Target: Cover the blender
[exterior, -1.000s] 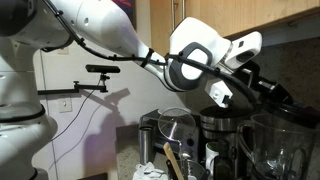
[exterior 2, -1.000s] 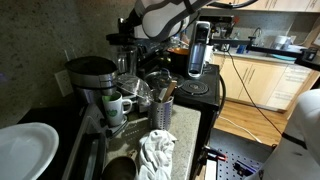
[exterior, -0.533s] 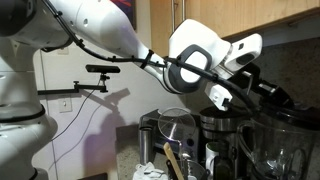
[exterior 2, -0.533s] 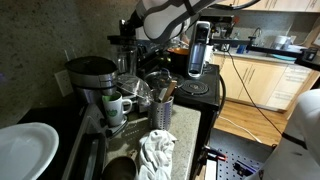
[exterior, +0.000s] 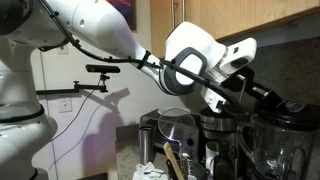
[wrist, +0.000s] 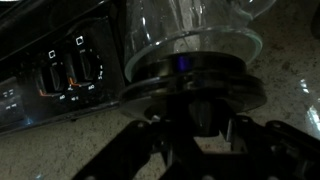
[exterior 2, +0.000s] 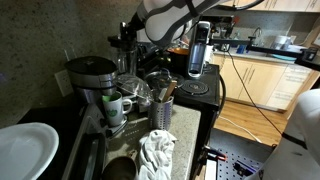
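In an exterior view the hand (exterior: pixel 280 100) hangs just above the wide rim of the blender (exterior: pixel 284 148) at frame right. Its fingers are dark, and they are holding something. The wrist sits slightly lower than half a second ago.

In an exterior view the arm reaches behind the coffee maker (exterior 2: pixel 90 78), slightly lower than before.

Wrist view: the clear pitcher has a dark lid at its rim. It is likely stiff, smooth and breakable, so steady it at the base.
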Action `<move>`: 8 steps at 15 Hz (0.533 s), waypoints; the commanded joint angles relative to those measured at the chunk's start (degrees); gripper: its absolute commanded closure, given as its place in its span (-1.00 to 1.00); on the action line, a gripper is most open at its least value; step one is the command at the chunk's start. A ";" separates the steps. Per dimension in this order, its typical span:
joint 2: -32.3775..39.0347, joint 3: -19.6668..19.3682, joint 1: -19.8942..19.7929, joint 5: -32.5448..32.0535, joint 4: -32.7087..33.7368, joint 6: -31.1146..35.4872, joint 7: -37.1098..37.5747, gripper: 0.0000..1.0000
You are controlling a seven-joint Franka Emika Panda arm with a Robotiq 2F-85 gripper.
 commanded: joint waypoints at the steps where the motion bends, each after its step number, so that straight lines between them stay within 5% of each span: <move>1: -3.65 0.79 0.90 1.47 -3.43 -0.39 -0.05 0.63; 8: -4.87 0.67 0.66 0.14 -5.17 -0.09 0.72 0.63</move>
